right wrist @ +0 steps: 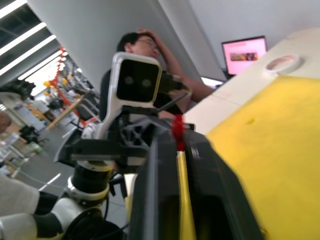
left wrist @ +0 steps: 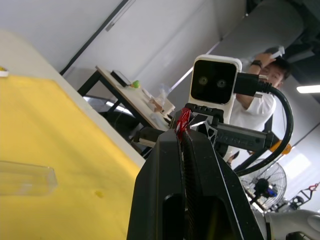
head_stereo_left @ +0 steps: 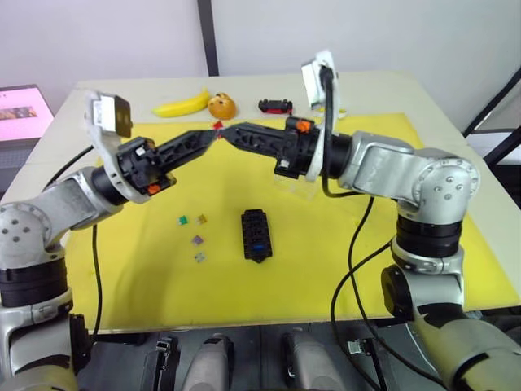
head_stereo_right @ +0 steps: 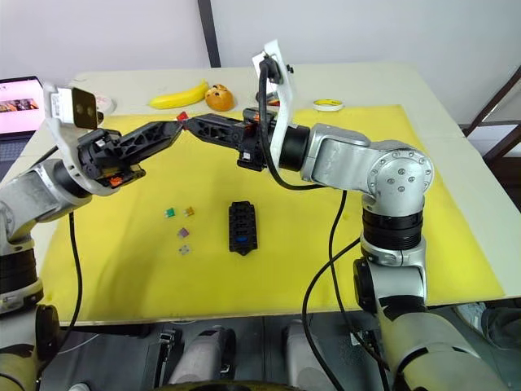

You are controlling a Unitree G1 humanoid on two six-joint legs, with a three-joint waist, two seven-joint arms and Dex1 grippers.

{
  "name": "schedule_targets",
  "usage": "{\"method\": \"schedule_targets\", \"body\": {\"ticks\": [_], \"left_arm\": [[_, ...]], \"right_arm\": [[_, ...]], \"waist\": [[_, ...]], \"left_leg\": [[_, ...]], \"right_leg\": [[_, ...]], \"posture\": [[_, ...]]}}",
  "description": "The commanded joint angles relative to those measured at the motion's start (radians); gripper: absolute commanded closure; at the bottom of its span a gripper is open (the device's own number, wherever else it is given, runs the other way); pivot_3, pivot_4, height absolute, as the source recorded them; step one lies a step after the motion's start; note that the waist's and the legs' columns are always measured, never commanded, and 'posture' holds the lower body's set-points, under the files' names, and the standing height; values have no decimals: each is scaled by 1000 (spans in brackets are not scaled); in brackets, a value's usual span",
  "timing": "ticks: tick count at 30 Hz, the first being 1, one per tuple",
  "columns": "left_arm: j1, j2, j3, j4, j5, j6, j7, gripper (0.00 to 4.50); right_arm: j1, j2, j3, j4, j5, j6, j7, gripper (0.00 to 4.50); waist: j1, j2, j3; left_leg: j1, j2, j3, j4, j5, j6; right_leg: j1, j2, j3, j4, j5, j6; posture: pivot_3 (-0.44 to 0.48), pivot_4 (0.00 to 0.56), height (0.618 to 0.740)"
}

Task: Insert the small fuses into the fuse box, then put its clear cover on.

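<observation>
— Above the far part of the yellow mat (head_stereo_left: 342, 269), we have both hands meeting tip to tip, with a red fuse (head_stereo_left: 217, 125) between them. The left hand (head_stereo_left: 210, 135) reaches in from its side, the right hand (head_stereo_left: 227, 133) from the other, both lifted well off the table (head_stereo_left: 391, 85).

— Which of us holds it?

— In the left wrist view the left hand's fingers (left wrist: 172, 150) are pressed together with the red fuse pinched at their tip. The right wrist view shows the same red chip at the tip of our right fingers (right wrist: 200, 150), also nearly closed. So both seem to grip it; we judge this a handover.

— And where must it go?

— The fuse box (head_stereo_left: 256, 235) lies nearer us, below and slightly right of the hands, its long axis running away from us. The right hand looks a little closer. The other fuses (head_stereo_left: 195, 230) lie just left of it, and the clear cover (left wrist: 26, 177) rests on the mat.
</observation>
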Motion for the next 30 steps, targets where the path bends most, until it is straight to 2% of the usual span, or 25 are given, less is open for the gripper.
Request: {"method": "schedule_targets", "body": {"ticks": [1, 7, 12, 13, 15, 16, 19, 21, 23, 25, 30], "left_arm": [[-9, 13, 9, -23, -20, -22, 3, 4500], [-8, 18, 10, -24, -24, -23, 5, 4500], [-5, 56, 3, -17, -23, 13, -17, 4500], [-4, 72, 5, -15, -24, 27, -33, 3849], [-1, 111, 8, -14, -4, 54, -82, 3099], [0, 137, 10, -14, 22, 68, -113, 2559], [32, 261, -21, -66, 221, 91, -306, 1055], [86, 362, -83, -131, 410, 26, -484, 79], [151, 453, -161, -187, 613, -102, -650, 79], [202, 499, -221, -213, 778, -242, -765, 79], [242, 472, -264, -220, 975, -453, -890, 79]], "right_arm": [[-8, 1, 11, -23, 27, -11, 14, 4394], [-9, -2, 12, -23, 29, -11, 15, 4394], [-21, -28, 21, -20, 9, 7, 34, 4394], [-26, -40, 24, -19, 1, 14, 44, 4500], [-39, -74, 37, -15, -19, 33, 74, 4500], [-50, -102, 50, -17, -41, 51, 102, 4500], [-79, -217, 125, -51, -148, 107, 234, 4500], [-90, -306, 215, -109, -252, 109, 360, 4500], [-95, -393, 324, -183, -373, 71, 500, 4500], [-104, -458, 424, -235, -497, 5, 623, 4500], [-112, -509, 589, -277, -741, -122, 797, 4500]], "waist": [[0, 0, 0], [0, 0, 0], [0, 0, 0], [0, 0, 0], [0, 0, 0], [0, 1, 0], [-1, 1, 1], [-1, 2, 1], [-1, 3, 2], [0, 5, 3], [1, 4, 3]], "left_leg": [[0, 0, 0, 0, 0, 0], [0, 0, 0, 0, 0, 0], [0, 0, 0, 0, 0, 0], [0, 0, 0, 0, 0, 0], [0, 0, 0, 0, 0, 0], [0, 0, 0, 0, 0, 0], [0, 0, 1, -1, 0, 0], [0, -1, 1, -2, 0, 1], [1, -2, 2, -3, 0, 1], [1, -2, 2, -5, 0, 1], [0, 2, 2, -4, 0, 1]], "right_leg": [[0, 0, 0, 0, 0, 0], [0, 0, 0, 0, 0, 0], [0, 0, 0, 0, 0, 0], [0, 0, 0, 0, 0, 0], [0, 0, 0, 0, 0, 0], [0, 1, 0, 0, 0, 0], [0, 2, 0, -1, 0, 0], [0, 2, 0, -2, 0, 0], [0, 3, 0, -3, 0, 0], [0, 3, 0, -5, -1, -1], [0, 3, 0, -5, 0, -1]], "posture": [[0, 150, 740], [0, 150, 740], [0, 150, 740], [0, 150, 740], [0, 150, 740], [0, 150, 740], [0, 150, 740], [0, 150, 740], [0, 150, 740], [0, 150, 740], [0, 150, 740]]}}
